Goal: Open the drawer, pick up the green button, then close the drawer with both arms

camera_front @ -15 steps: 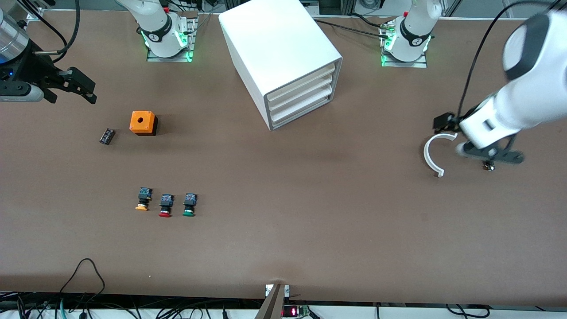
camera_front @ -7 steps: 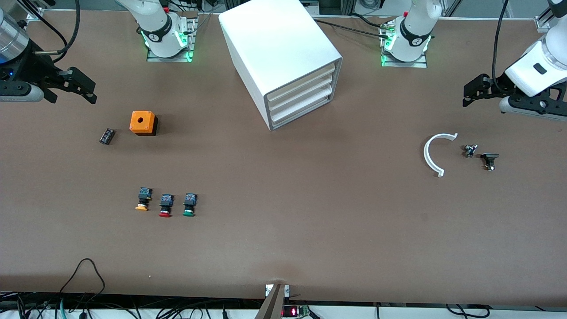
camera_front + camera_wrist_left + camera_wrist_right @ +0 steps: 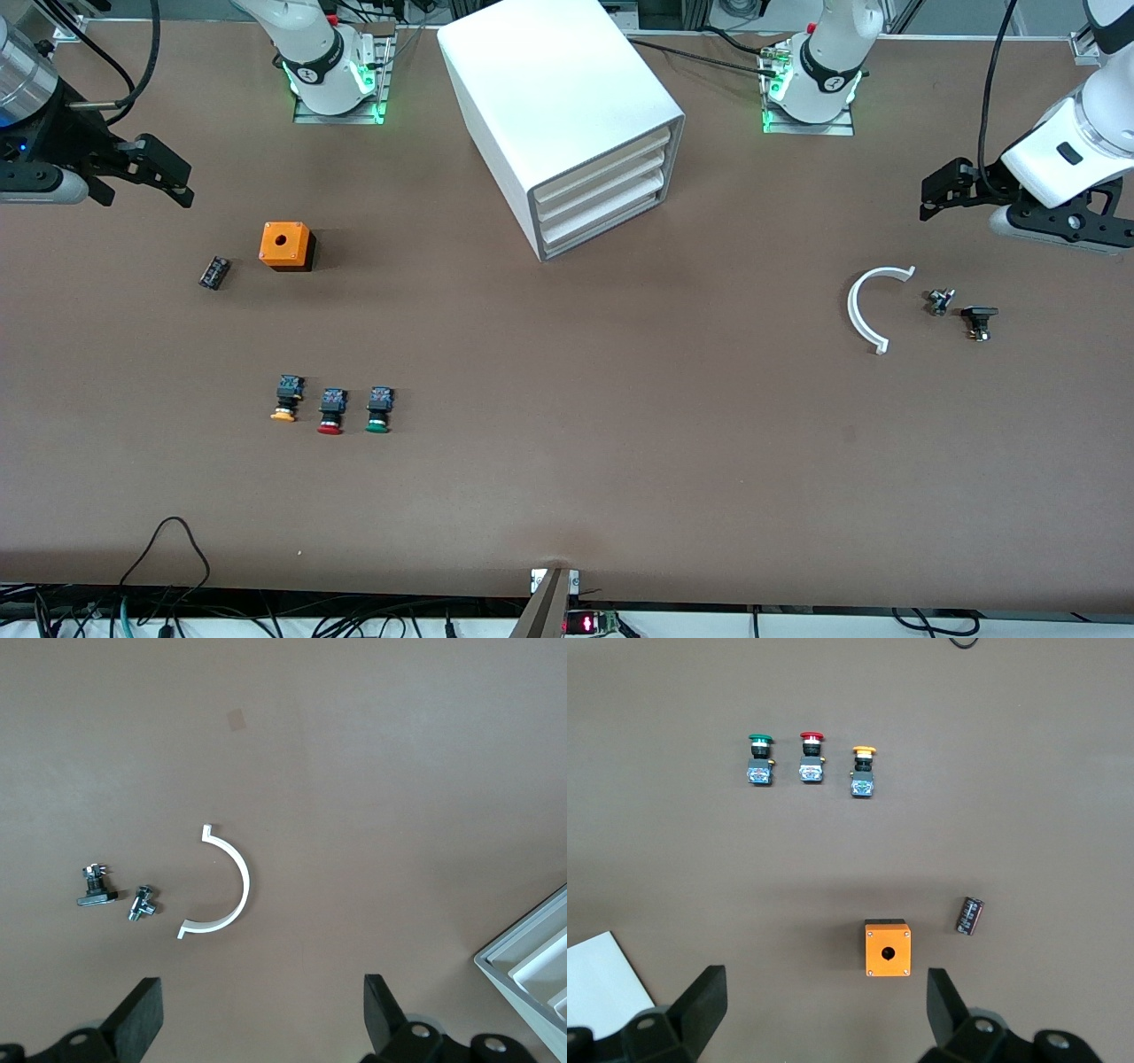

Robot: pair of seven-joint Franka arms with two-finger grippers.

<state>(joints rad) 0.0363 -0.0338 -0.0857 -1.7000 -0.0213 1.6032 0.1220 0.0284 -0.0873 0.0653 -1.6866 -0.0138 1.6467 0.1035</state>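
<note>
Green button (image 3: 377, 413) on table beside red button (image 3: 330, 414), drawers (image 3: 602, 190) shut; left tool (image 3: 261, 1019) and right tool (image 3: 824, 1010) wide, aloft.

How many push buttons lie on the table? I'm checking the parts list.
3, in one row toward the right arm's end: yellow button, red button in the middle, green button. The closed drawers could hide more.

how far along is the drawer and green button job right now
All three drawers of the cabinet look shut, and the green button lies on the table beside the red and yellow ones. That fits drawers never opened, or opened and closed again. Left gripper and right gripper hover open over the table ends, holding nothing.
</note>
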